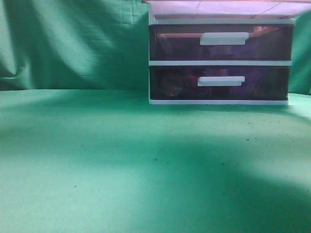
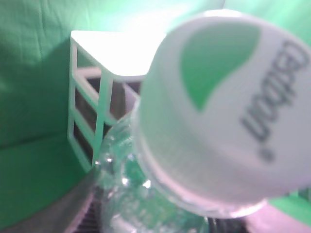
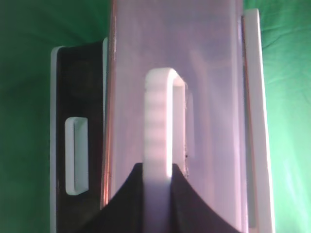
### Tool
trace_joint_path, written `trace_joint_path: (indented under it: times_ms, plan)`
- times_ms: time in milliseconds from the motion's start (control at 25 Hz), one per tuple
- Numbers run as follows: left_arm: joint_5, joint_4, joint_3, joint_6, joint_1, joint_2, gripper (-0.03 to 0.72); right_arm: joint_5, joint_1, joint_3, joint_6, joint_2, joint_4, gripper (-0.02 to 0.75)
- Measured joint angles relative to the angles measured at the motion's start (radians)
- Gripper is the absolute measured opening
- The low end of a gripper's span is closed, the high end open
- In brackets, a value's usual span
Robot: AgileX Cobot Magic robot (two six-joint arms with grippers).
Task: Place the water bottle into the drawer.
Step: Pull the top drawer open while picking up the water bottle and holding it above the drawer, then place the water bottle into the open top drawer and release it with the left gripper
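The water bottle (image 2: pixel 141 204) is clear plastic with a white cap (image 2: pixel 223 107) printed in green. It fills the left wrist view, and my left gripper (image 2: pixel 165 221) is shut on its body. The drawer (image 3: pixel 204 73), translucent purple, is pulled out of the white-framed unit (image 2: pixel 97 97). My right gripper (image 3: pixel 159 182) is shut on the drawer's white bar handle (image 3: pixel 159 121). In the exterior view only the underside of the pulled-out drawer (image 1: pixel 218 7) shows at the top edge. Neither gripper nor the bottle shows there.
Two lower dark purple drawers (image 1: pixel 223 41) (image 1: pixel 221 81) with white handles sit shut in the unit. The unit stands at the back right of a green cloth table (image 1: pixel 121 160). A green curtain (image 1: pixel 73 43) hangs behind.
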Motion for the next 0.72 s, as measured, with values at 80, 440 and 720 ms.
trace_joint_path:
  times_ms: [80,440,720]
  plan:
    - [-0.005,0.000,-0.047,0.000,0.000,0.004,0.314,0.014,0.001,0.000,0.000,0.000,-0.003,0.078]
    - [-0.108,0.000,-0.318,-0.002,-0.069,0.212,0.314,0.039,0.009,0.000,0.018,-0.008,-0.069,0.078]
    - [-0.069,-0.005,-0.606,-0.002,-0.305,0.536,0.314,0.039,0.009,0.000,0.023,-0.008,-0.071,0.078]
